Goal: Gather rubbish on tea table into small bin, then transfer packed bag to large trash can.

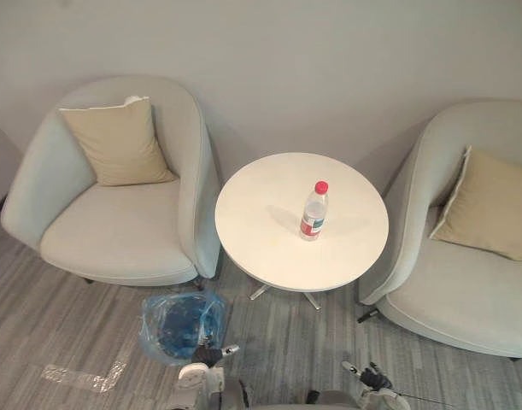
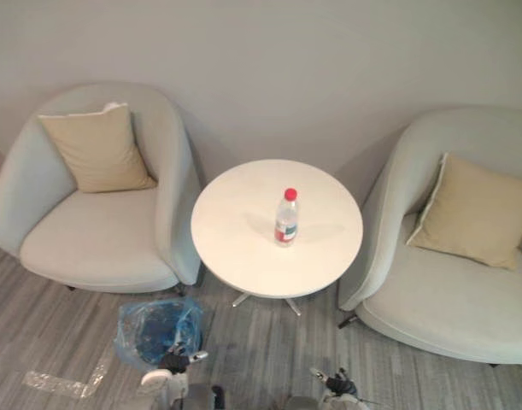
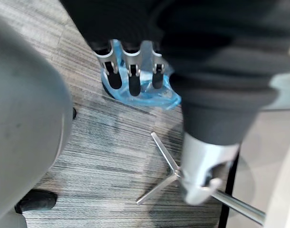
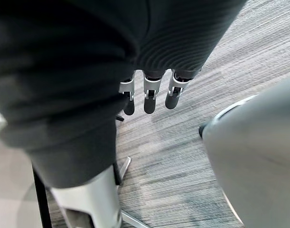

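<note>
A clear plastic bottle [image 1: 313,211] with a red cap and red label stands upright near the middle of the round white tea table [image 1: 261,231]. On the floor by the table's front left sits the small bin [image 1: 181,325], lined with a blue bag [image 3: 152,97]. My left hand [image 1: 208,354] hangs just in front of the bin, fingers [image 3: 130,76] relaxed and holding nothing. My right hand [image 1: 370,374] hangs low at the front right over the floor, its fingers [image 4: 149,95] straight and empty.
A pale armchair [image 1: 115,231] with a beige cushion [image 1: 115,141] stands left of the table, and another armchair [image 1: 466,290] with a cushion stands on the right. The table's metal feet [image 3: 166,166] spread on grey striped carpet. Clear tape [image 1: 81,376] lies on the floor at left.
</note>
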